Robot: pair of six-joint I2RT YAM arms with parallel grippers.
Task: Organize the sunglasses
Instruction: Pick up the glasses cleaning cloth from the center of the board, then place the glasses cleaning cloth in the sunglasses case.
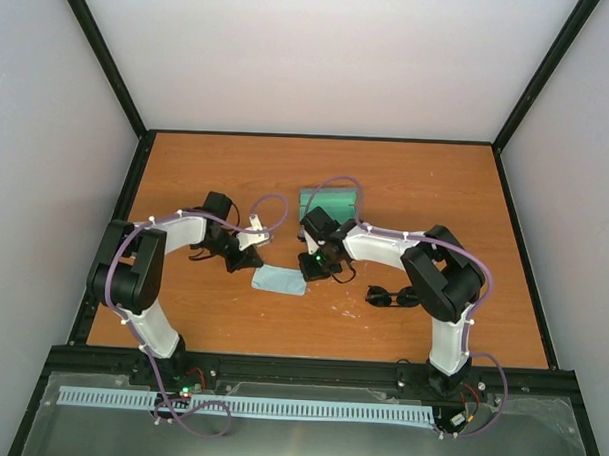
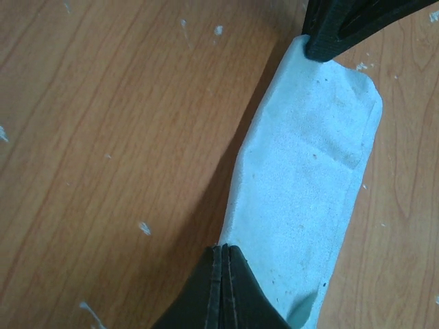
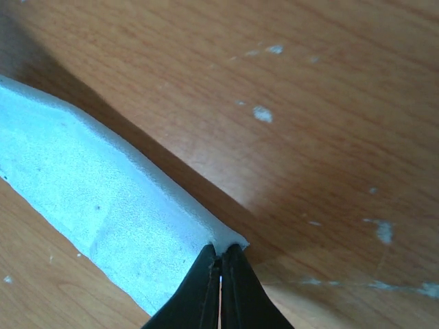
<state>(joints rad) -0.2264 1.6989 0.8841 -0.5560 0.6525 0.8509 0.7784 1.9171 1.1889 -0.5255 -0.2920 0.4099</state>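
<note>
Sunglasses (image 1: 392, 296) lie flat on the brown table (image 1: 186, 184), on the right side and toward the near edge. They are small and black, with two round dark lenses. They sit just beside the right arm, and apart from both grippers. From above I cannot tell if their thin arms are folded in or out.

The left gripper (image 2: 221, 255) is closed tight. Its two black fingers are pressed together on one end of a pale blue cloth (image 2: 309, 178). The right gripper (image 3: 220, 255) is closed tight too. It pinches a corner at the other end of the same cloth. So the cloth is stretched between the two grippers, near the middle of the table. It looks like a long strip, maybe folded over. A dark shadow (image 2: 230, 171) runs along one side of it on the wood.

Behind the cloth, farther from the arms, a case (image 1: 328, 202) lies open. Its inside is green. The right arm reaches over the front part of the case, so some of it is hidden. The sunglasses are well apart from the case, to its right and nearer to the arms.

The table has some small white marks on it.
</note>
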